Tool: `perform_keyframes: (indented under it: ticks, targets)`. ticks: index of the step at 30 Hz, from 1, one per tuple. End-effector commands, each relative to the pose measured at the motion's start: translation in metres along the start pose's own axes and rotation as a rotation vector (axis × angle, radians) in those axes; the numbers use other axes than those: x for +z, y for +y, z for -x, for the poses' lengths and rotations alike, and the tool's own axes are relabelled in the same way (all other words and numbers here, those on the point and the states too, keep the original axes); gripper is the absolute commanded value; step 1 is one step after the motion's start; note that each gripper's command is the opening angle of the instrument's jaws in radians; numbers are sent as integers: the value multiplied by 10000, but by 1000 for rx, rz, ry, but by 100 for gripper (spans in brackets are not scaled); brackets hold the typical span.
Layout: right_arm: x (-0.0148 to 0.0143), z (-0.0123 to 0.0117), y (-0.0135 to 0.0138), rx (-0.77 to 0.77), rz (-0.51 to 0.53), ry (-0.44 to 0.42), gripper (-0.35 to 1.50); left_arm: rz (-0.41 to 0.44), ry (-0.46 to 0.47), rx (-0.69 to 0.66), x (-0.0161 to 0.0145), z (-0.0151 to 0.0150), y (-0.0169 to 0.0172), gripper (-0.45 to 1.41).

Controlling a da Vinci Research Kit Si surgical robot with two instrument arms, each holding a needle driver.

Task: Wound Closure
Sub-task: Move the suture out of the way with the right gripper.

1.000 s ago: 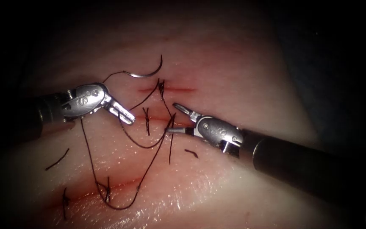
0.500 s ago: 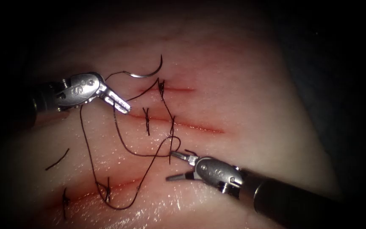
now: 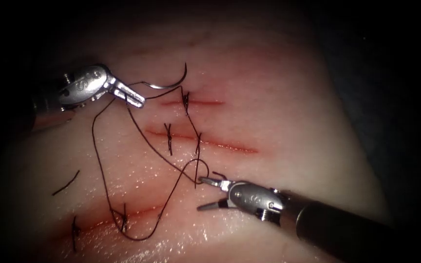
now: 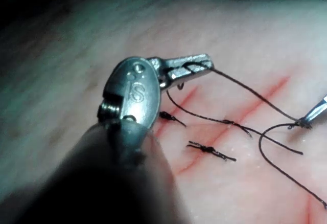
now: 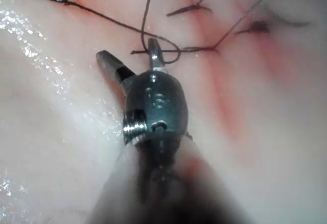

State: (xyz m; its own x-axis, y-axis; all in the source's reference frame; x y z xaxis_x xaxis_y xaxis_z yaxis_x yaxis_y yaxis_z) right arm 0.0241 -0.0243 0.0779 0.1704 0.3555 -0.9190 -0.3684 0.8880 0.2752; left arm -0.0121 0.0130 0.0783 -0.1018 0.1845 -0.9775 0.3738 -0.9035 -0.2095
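Note:
My left tool [image 3: 133,98] is at the upper left, left of the cuts, jaws shut on the dark thread [image 3: 158,151]; the same hold appears in the left wrist view [image 4: 190,65]. The thread runs taut from it to a small loop beside my right tool [image 3: 204,194]. That tool stands below the middle cut [image 3: 205,141] with jaws open and holds nothing. One of its fingers [image 5: 153,47] sits in the loop. The curved needle [image 3: 174,85] lies free on the tissue [image 3: 278,126] above the upper cut [image 3: 193,103], not in the tissue.
Tied stitches cross the upper and middle cuts [image 3: 169,139], and others the lower cut [image 3: 123,216]. A long slack bight of thread [image 3: 137,238] hangs down over that cut. A cut end of thread [image 3: 66,183] lies at the left. Red fluid lines the cuts.
My left tool has moved up and left with the thread, drawing the strand taut. My right tool has dropped from the middle cut to below it, jaws still open.

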Motion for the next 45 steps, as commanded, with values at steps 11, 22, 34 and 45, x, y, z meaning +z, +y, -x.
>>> perform_keyframes:
  ticks: [11,22,34,45]
  targets:
    - [-48,-32,-2,-98,64,23,148,-122,-78,-14,-10,22,-28,-45]
    - [3,-38,-42,-305,-75,-69,146,-313,-160,-56,-19,41,-51,-45]
    - [118,15,-32,-527,-208,-283,138,-326,-169,-50,-9,41,-40,-45]
    - [126,40,-47,-550,-361,-345,-35,-326,-169,-44,-7,42,-33,-45]
